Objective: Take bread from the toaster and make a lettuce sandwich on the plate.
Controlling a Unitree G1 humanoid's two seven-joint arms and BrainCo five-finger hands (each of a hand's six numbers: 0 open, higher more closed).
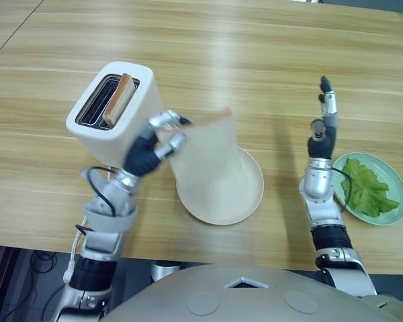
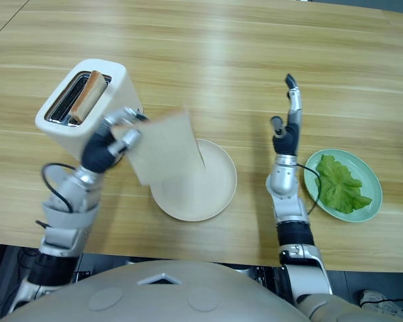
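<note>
Worktop (image 1: 255,54) carries a white toaster (image 1: 144,100) with one bread slice (image 1: 119,100) upright in its slot. Cream plate (image 1: 245,194) sits just right of it. Second slice (image 1: 205,157) is above the plate's left side, gripped at its edge by the left hand (image 1: 154,144). Lettuce (image 1: 366,188) lies in the green dish (image 1: 396,178). Right hand (image 1: 322,127) is raised between the dishes, fingers extended, empty.

Plate (image 1: 254,193) on counter (image 1: 255,60). Toaster (image 1: 140,117) left of and behind plate, bread slice (image 1: 119,99) in its slot. Second slice (image 1: 211,157), held by left hand (image 1: 158,139), over plate's left side. Lettuce (image 1: 368,188) in dish (image 1: 397,206) right of plate; right hand (image 1: 322,127) between them.
</note>
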